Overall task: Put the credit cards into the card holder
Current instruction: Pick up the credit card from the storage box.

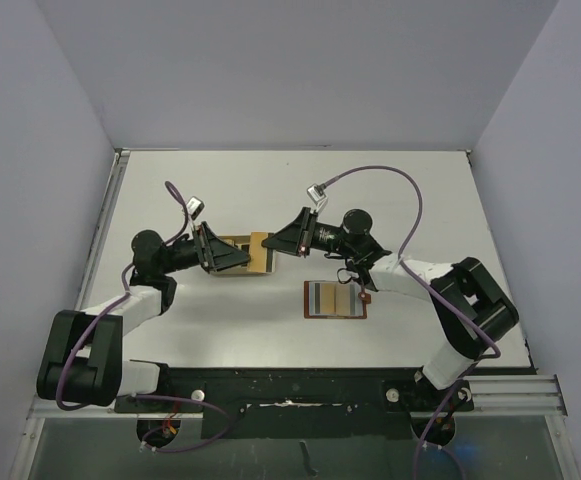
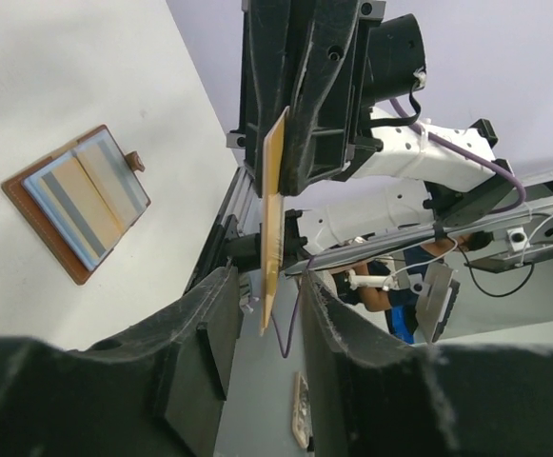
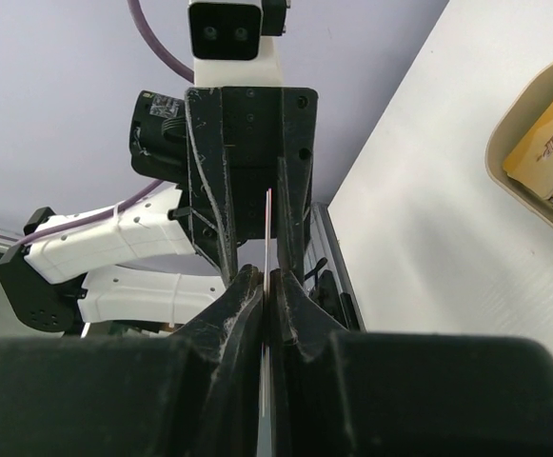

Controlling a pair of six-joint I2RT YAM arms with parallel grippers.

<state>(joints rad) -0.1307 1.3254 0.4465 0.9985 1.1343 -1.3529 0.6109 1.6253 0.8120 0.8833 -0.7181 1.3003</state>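
A tan credit card (image 1: 261, 253) hangs in the air between my two grippers, which face each other. My right gripper (image 3: 269, 281) is shut on the card (image 3: 269, 238), which shows edge-on as a thin line. My left gripper (image 2: 268, 286) is open; its fingers stand on either side of the card's (image 2: 274, 214) free end with a gap on each side. The card holder (image 1: 335, 299) lies open on the table in front of the right gripper (image 1: 276, 246), striped slots facing up. It also shows at the left of the left wrist view as the card holder (image 2: 76, 202).
A tan round-ended tray (image 3: 497, 143) holds more cards (image 3: 547, 138) at the right edge of the right wrist view. In the top view the tray (image 1: 238, 243) sits partly hidden under the left gripper (image 1: 232, 256). Purple cables loop above both arms.
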